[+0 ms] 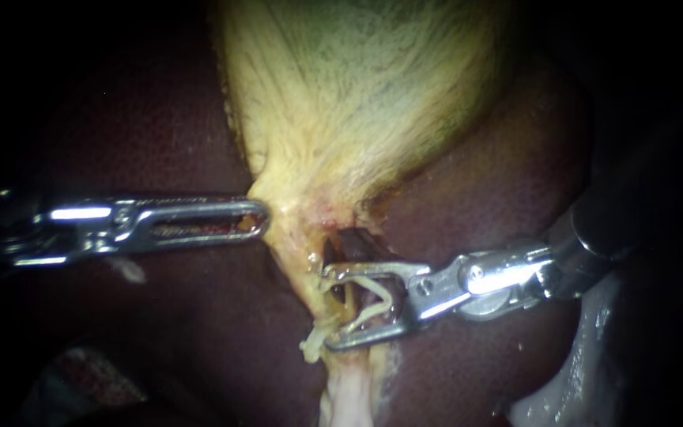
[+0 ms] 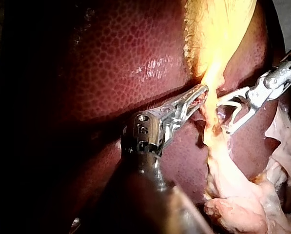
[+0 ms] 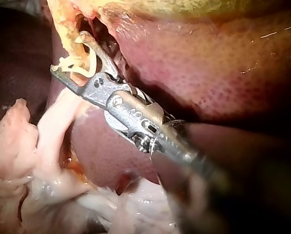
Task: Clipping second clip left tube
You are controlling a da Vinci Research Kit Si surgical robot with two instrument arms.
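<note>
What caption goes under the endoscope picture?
Right instrument holds its open jaws around a pale tube below the yellow gallbladder, left instrument alongside.

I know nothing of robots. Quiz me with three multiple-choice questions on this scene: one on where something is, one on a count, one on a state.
1. Where do the right instrument's jaws stand? A clear of all tissue; B astride the pale tube below the gallbladder; C out of view.
2. How many instruments show in the endoscope view? A one; B three; C two.
3. The right instrument's jaws are: A open; B shut and empty; C hidden.
Key: B, the tube passes between them; C, the left instrument shows too; A, a wide gap separates them.
</note>
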